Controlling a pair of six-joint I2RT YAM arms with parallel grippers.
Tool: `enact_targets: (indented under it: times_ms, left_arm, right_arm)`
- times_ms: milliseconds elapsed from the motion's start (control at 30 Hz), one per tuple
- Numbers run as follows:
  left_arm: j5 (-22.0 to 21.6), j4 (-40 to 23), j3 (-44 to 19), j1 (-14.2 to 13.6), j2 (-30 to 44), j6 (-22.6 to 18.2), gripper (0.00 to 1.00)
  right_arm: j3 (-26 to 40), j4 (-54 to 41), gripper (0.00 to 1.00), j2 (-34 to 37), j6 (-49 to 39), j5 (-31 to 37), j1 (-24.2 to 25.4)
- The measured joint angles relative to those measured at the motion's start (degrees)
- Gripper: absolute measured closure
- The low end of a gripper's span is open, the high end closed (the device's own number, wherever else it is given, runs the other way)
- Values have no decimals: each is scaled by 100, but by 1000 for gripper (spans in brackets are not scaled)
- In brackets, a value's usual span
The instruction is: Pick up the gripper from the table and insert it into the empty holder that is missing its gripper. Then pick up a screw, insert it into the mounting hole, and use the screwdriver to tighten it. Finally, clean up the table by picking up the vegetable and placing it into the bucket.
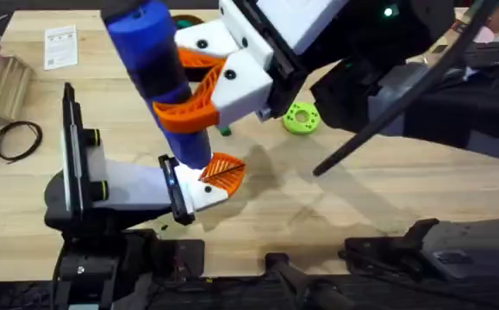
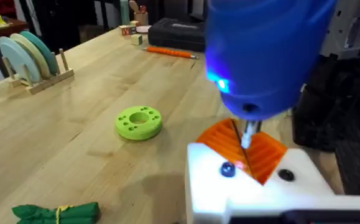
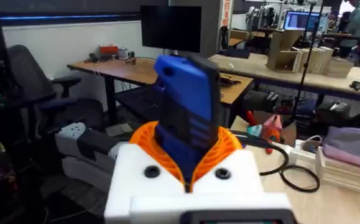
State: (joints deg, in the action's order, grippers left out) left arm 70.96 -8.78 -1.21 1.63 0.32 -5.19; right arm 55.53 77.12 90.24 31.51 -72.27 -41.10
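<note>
So the right gripper is clamped around the blue screwdriver, white fingers with orange pads on either side of the barrel. It's holding it roughly upright, leaning a bit, tip pointing down at the table. In the right wrist view the screwdriver stands straight up between that gripper's orange pads.

The orange gripper piece is sitting in the white holder, ribbed face up, at the tip of the left arm near the middle of the table. From the left wrist view you can see the ribbed orange wedge seated in the white block. The screwdriver's thin silver tip comes down right onto it. A small blue light glows on the screwdriver body. Can't make out whether there's a screw under the tip, it's too small. The holder has a bluish dot and a dark round spot on its top face.

The left gripper includes the holder, but honestly I can't tell if it's clenched or released.

The green leafy vegetable lies flat on the table, well apart from the holder. In the overhead view it's only a little green bit peeking out beside the right gripper. The lime-green disc sits on the table near it. Farther back in the left wrist view there's a long orange stick and a plate rack.
</note>
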Motion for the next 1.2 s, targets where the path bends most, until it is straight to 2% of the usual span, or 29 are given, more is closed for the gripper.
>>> enact_targets:
  times_ms: [467,1200]
  left_arm:
    - [0,0,0,0,-2,0,995]
    - [-2,0,0,0,-1,0,995]
  right_arm:
    - [0,-310,978,0,-187,4,-35]
    - [0,-310,978,0,-433,24,-90]
